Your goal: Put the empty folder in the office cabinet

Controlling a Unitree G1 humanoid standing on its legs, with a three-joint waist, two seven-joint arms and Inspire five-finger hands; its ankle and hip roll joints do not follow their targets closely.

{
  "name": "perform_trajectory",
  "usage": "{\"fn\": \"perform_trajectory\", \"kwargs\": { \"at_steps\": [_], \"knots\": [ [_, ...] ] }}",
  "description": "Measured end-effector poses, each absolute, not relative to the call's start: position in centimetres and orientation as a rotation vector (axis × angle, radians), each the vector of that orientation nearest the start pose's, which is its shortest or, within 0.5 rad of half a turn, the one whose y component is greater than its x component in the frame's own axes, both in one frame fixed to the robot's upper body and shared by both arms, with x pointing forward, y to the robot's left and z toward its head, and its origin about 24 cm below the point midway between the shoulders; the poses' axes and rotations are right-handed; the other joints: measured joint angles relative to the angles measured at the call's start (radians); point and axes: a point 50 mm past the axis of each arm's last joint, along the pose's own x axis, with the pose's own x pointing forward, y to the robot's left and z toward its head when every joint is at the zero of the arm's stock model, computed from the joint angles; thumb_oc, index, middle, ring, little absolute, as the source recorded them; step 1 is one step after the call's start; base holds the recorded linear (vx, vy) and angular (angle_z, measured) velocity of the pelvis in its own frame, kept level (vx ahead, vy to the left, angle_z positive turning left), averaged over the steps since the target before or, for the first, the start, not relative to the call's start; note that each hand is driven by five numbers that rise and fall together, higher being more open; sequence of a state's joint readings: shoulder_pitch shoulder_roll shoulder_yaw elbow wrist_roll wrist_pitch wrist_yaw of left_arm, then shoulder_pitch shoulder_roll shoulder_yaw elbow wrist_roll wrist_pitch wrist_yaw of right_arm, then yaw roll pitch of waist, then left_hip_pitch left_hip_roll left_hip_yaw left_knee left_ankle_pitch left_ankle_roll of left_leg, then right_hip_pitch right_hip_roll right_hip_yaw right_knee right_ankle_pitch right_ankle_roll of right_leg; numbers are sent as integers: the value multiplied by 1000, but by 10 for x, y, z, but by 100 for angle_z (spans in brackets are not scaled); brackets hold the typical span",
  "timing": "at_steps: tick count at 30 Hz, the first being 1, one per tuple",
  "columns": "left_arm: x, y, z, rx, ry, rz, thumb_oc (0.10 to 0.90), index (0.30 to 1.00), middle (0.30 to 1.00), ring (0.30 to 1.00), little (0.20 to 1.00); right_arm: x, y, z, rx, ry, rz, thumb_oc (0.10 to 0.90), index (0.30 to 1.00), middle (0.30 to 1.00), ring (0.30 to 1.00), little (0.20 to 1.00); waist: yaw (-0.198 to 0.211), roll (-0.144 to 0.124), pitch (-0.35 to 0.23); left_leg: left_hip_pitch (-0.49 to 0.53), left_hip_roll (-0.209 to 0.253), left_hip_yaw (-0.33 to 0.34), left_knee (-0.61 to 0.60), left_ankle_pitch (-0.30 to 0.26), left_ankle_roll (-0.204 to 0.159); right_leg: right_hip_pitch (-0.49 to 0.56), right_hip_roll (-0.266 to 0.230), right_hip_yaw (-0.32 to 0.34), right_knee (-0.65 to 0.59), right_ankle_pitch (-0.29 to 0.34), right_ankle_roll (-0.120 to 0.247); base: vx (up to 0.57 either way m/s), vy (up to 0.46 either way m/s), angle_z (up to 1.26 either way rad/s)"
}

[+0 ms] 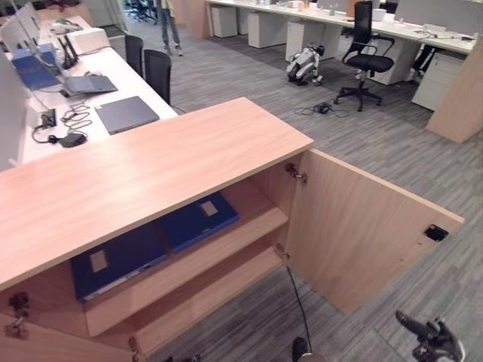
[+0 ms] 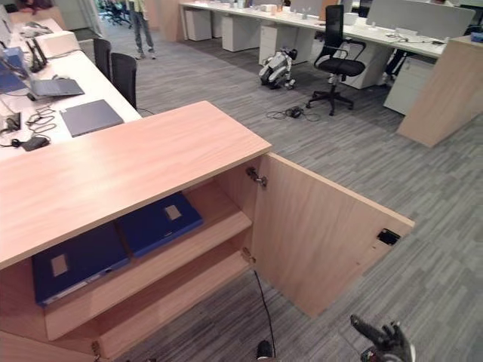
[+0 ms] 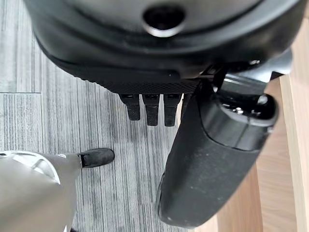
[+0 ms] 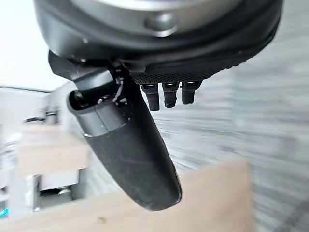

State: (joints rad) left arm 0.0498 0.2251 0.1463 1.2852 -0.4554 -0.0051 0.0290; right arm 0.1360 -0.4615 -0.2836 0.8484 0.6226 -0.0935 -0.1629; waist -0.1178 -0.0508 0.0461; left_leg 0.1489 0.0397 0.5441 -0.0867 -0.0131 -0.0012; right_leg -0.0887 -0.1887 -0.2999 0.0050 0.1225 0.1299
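Note:
The wooden office cabinet (image 1: pixel 151 166) stands in front of me with its right door (image 1: pixel 362 226) swung wide open. Two dark blue folders lie flat on its upper shelf, one (image 1: pixel 198 220) to the right and one (image 1: pixel 117 259) to the left, each with a pale label. The lower shelf (image 1: pixel 211 290) is bare. My right hand (image 1: pixel 432 341) hangs low beside the open door, fingers spread, holding nothing. In the left wrist view my left hand (image 3: pixel 152 108) is over grey floor next to a wooden edge, fingers straight and empty.
A long white desk (image 1: pixel 113 75) with laptops, a dark pad and cables runs behind the cabinet on the left, with black chairs (image 1: pixel 157 72) alongside. A black office chair (image 1: pixel 366 56) and a small quadruped robot (image 1: pixel 306 64) are on the carpet beyond. A person (image 1: pixel 167 23) stands far back.

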Motion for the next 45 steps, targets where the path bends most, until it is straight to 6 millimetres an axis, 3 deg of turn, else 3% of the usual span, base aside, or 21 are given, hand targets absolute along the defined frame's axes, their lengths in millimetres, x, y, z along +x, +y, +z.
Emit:
{"fn": "perform_trajectory", "kwargs": {
  "at_steps": [1,3,4,7,9,14,16,23,28,29,31,36,37,38,39,40,41,42,44,45],
  "knots": [
    [50,253,-165,-272,1228,597,800,900,900,900,900,112,-373,-69,89,631,-862,800,900,900,900,900,-2,-11,0,4,4,2,0,-1,-8,1,6,-3,-1,5,-6,84,-246,-6],
    [46,253,-165,-265,1243,594,800,900,900,900,900,121,-381,-58,1,628,-813,800,900,900,900,900,-6,-10,-5,6,15,7,0,0,-14,6,17,-7,-7,6,-10,78,-251,-7],
    [46,253,-165,-262,1247,590,800,900,900,900,900,128,-387,-49,-56,607,-785,800,900,900,900,900,-5,-13,-6,8,23,7,1,8,-16,11,28,-7,-20,15,-35,72,-232,-7],
    [48,253,-165,-267,1242,575,800,900,900,900,900,160,-391,-28,-161,559,-690,800,900,900,900,900,-6,-7,-10,9,43,7,5,16,-35,39,61,-7,-77,33,-61,84,-239,-7],
    [52,254,-164,-266,1232,572,800,900,900,900,900,178,-388,-21,-177,527,-646,800,900,900,900,900,-5,-3,-11,9,49,7,5,21,-43,50,72,-8,-95,44,-70,41,-139,-2],
    [65,249,-164,-257,1213,532,800,900,900,900,900,226,-365,0,-260,445,-466,800,900,900,900,900,30,43,-10,8,77,-3,5,24,-53,55,103,-14,-100,31,-85,36,-108,2],
    [64,249,-164,-268,1212,536,800,900,900,900,900,228,-368,6,-294,442,-447,800,900,900,900,900,36,60,-10,6,88,-3,5,23,-57,53,112,-13,-100,27,-92,30,-84,-6],
    [48,242,-168,-296,1262,527,800,900,900,900,900,238,-363,14,-309,428,-367,800,900,900,900,900,36,74,-8,-9,102,-27,1,26,-64,41,132,-12,-100,21,-100,13,-24,-6],
    [43,238,-169,-328,1267,550,800,900,900,900,900,246,-344,11,-67,393,-301,800,900,900,900,900,30,75,-6,-12,103,-59,0,23,-70,39,140,-11,-100,20,-102,-10,17,-11],
    [39,236,-170,-348,1272,565,800,900,900,900,900,249,-327,6,50,377,-257,800,900,900,900,900,18,76,-6,-12,104,-66,0,22,-71,38,142,-12,-100,20,-102,-11,25,-14],
    [37,234,-171,-360,1278,566,800,900,900,900,900,248,-322,8,78,361,-229,800,900,900,900,900,7,76,-6,-14,104,-84,0,22,-71,36,146,-12,-100,20,-102,-24,46,-17],
    [40,229,-171,-369,1273,553,800,900,900,900,900,228,-256,-12,137,422,75,800,900,900,900,900,6,49,-9,-14,111,-116,0,23,-73,24,159,-57,-100,18,-99,-41,77,-37],
    [42,229,-171,-369,1268,549,800,900,900,900,900,221,-238,-19,149,458,174,800,900,900,900,900,7,47,-10,-19,123,-141,-1,20,-70,22,169,-70,-93,0,-72,-44,117,-31],
    [47,222,-172,-371,1262,522,800,900,900,900,900,216,-228,-26,165,488,231,800,900,900,900,900,17,62,-11,-36,143,-157,3,21,-73,-11,180,-68,-28,-25,-95,-59,162,7],
    [59,226,-169,-344,1218,496,800,900,900,900,900,204,-204,-40,234,522,304,800,900,900,900,900,9,39,-21,-85,160,-183,35,21,-77,-88,140,-24,202,-120,-147,-72,178,53],
    [79,228,-166,-322,1186,466,800,900,900,900,900,190,-160,-56,357,581,435,800,900,900,900,900,21,-17,-51,-100,147,-182,41,49,-102,-63,123,-86,93,-133,-117,-83,179,52],
    [82,227,-166,-323,1185,455,800,900,900,900,900,188,-144,-59,401,590,463,800,900,900,900,900,34,-17,-51,-98,144,-176,54,48,-99,-42,128,-102,53,-122,-103,-123,236,21],
    [87,222,-166,-331,1182,441,800,900,900,900,900,183,-118,-63,484,614,507,800,900,900,900,900,47,-18,-52,-78,134,-178,49,48,-99,-18,130,-153,-4,-67,-77,-82,152,-1],
    [90,213,-167,-342,1186,417,800,900,900,900,900,175,-101,-65,522,644,563,800,900,900,900,900,44,13,-52,-76,133,-185,46,46,-100,-3,142,-203,-35,-41,-90,-67,134,43],
    [97,207,-167,-355,1174,399,800,900,900,900,900,171,-84,-64,549,662,651,800,900,900,900,900,54,16,-51,-80,125,-191,46,44,-103,7,132,-220,-53,-40,-91,-75,161,64]
  ]
}}
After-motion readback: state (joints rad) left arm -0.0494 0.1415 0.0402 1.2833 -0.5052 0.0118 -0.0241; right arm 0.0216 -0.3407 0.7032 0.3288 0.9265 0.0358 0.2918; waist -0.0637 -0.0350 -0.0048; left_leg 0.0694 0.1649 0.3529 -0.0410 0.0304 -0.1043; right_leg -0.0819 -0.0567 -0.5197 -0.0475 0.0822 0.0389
